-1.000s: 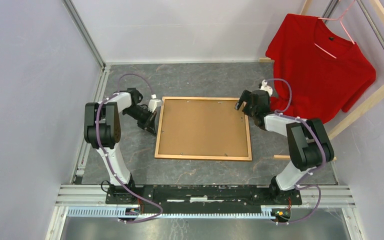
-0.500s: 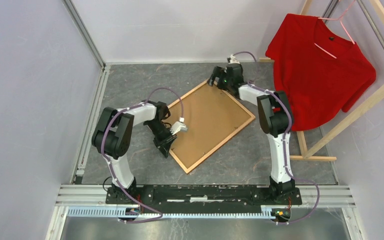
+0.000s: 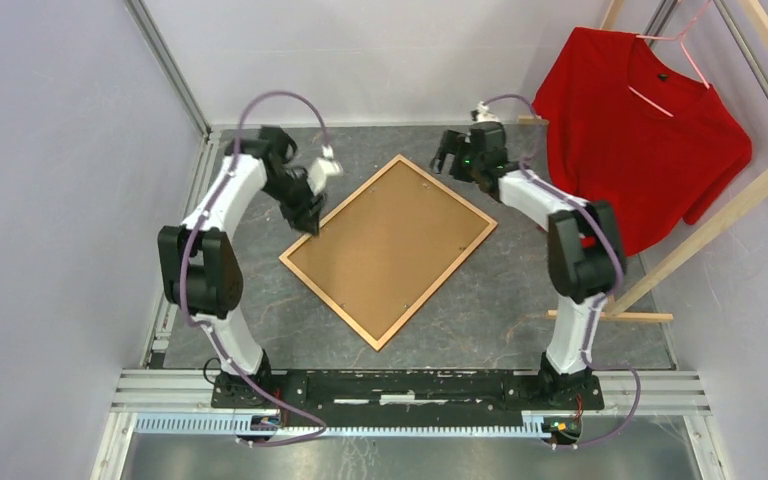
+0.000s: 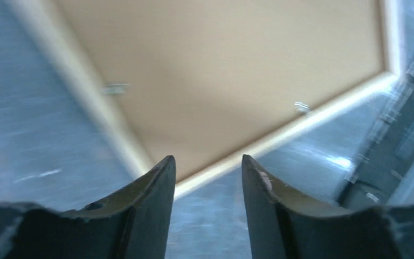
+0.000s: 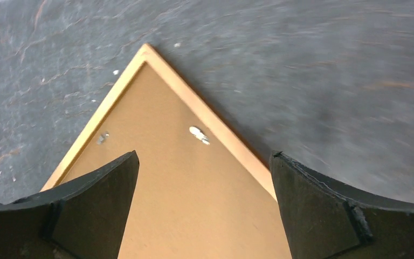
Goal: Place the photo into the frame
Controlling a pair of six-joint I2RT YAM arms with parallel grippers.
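Frame [image 3: 388,250] back-up, skewed on counter [image 3: 260,330]; only brown backing [image 5: 194,216] shows. L jaws apart by left corner, view blurry. R jaws wide apart over far corner.

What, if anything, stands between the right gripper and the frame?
Nothing visible does: the right gripper stands open over the far corner of the frame. Inside the frame, though, a brown board fills the opening where the photo would go. No photo is in view.

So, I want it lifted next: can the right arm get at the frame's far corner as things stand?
Probably yes: the right gripper hangs open right by that corner of the frame, with nothing visible between them.
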